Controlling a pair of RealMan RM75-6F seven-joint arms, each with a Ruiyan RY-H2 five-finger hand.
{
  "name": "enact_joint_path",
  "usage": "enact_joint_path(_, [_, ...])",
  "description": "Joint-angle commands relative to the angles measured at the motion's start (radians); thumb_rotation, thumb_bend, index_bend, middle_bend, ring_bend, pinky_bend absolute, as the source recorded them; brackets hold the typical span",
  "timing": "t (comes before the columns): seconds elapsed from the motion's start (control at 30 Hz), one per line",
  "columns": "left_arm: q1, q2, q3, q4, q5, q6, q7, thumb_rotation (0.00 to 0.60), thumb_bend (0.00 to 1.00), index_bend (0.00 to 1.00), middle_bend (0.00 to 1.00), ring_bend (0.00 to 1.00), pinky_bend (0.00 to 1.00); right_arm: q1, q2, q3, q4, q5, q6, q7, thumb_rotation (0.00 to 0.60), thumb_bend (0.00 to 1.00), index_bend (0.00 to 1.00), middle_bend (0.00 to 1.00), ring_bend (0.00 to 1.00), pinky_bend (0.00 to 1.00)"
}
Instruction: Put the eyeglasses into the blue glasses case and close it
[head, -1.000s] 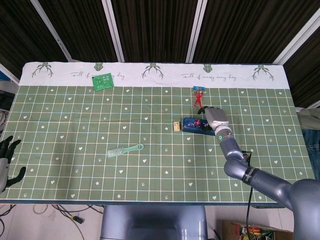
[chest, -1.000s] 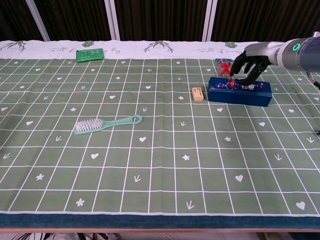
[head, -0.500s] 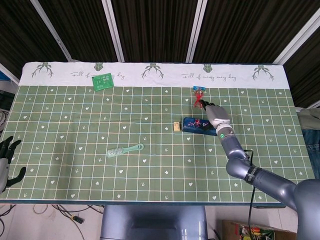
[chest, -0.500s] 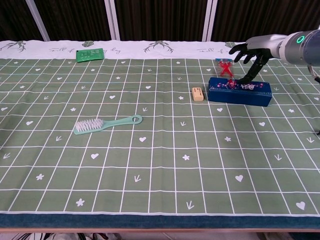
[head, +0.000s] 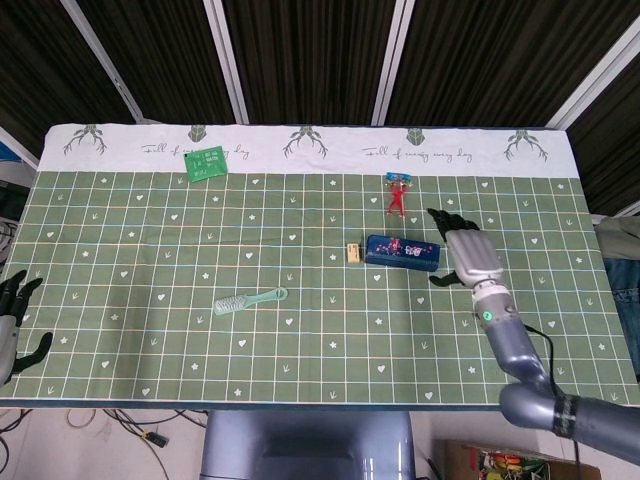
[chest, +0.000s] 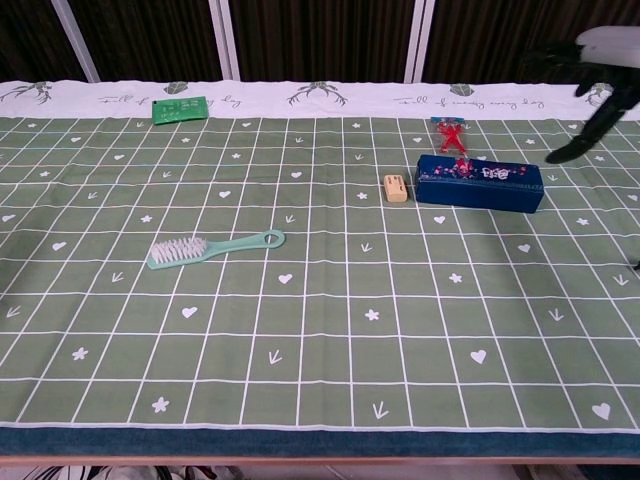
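1. Head view: right hand (head: 466, 255) fingers spread, holding nothing, now off the blue glasses case (head: 402, 252), just right of it.
2. Case lies shut mid-table; eyeglasses not visible, presumably inside.
3. Left hand (head: 12, 318) idle, fingers apart, at table edge.

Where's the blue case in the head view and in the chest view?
Head view: blue case lies right of centre, closed, just left of the right hand.
Chest view: blue case sits upper right, closed.
Shared landmark: the small tan block beside its left end.
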Motion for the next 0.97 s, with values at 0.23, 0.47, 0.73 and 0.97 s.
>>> enact_joint_path(0.23, [0.004, -0.015, 0.003, 0.0, 0.028, 0.027, 0.021, 0.6, 0.36, 0.09, 0.0, 0.0, 0.0, -0.416, 0.176, -0.265, -0.176, -0.49, 0.49, 0.185, 0.6, 0.17, 0.0, 0.11, 0.13, 0.19])
enact_joint_path(0.47, [0.007, -0.023, 0.003, 0.008, 0.047, 0.047, 0.029, 0.6, 0.36, 0.09, 0.0, 0.0, 0.0, -0.566, 0.099, -0.336, -0.066, -0.638, 0.667, 0.208, 0.6, 0.15, 0.0, 0.11, 0.11, 0.19])
enact_joint_path(0.73, [0.01, -0.013, 0.006, 0.024, 0.09, 0.07, 0.002, 0.6, 0.34, 0.09, 0.0, 0.0, 0.0, -0.606, 0.059, -0.313, -0.045, -0.651, 0.687, 0.062, 0.6, 0.15, 0.0, 0.08, 0.1, 0.18])
enact_joint_path(0.97, [0.011, -0.013, 0.016, 0.04, 0.129, 0.083, -0.007, 0.6, 0.32, 0.09, 0.0, 0.0, 0.0, -0.615, 0.018, -0.265, -0.011, -0.615, 0.673, -0.027, 0.6, 0.13, 0.0, 0.06, 0.08, 0.17])
